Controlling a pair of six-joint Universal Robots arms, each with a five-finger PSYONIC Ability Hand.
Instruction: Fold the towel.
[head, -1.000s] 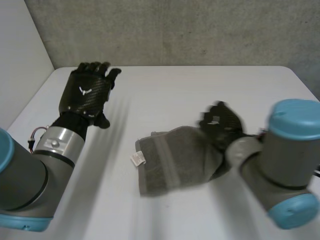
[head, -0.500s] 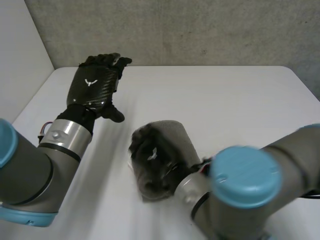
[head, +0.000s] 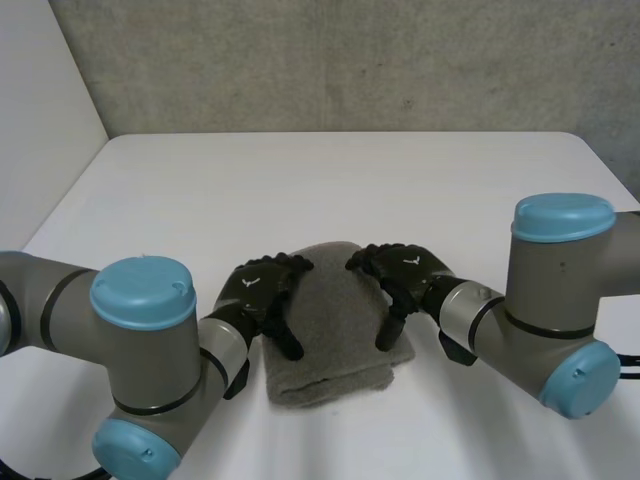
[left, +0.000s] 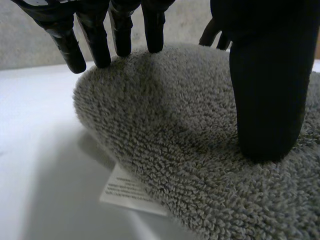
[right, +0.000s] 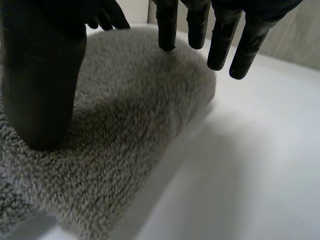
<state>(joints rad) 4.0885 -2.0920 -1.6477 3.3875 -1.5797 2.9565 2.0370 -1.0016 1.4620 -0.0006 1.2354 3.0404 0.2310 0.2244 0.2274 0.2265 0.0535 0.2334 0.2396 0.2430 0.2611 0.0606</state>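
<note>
The towel (head: 330, 340) lies as a thick folded bundle at the near middle of the table (head: 470, 190). The left hand (head: 262, 288) rests on its left edge and the right hand (head: 408, 272) on its right edge. Both have relaxed fingers, with tips and thumb pressing the pile and gripping nothing. As I judge it, the bulky fold could spring open when the hands lift, or drag sideways if fingertips snag the loops.

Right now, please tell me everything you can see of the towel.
The towel is grey, fluffy terry cloth, folded into a thick, rounded bundle. It lies on the white table. The left hand presses on its left side, the right hand on its right side. A white label sticks out beneath it by the left hand.
</note>
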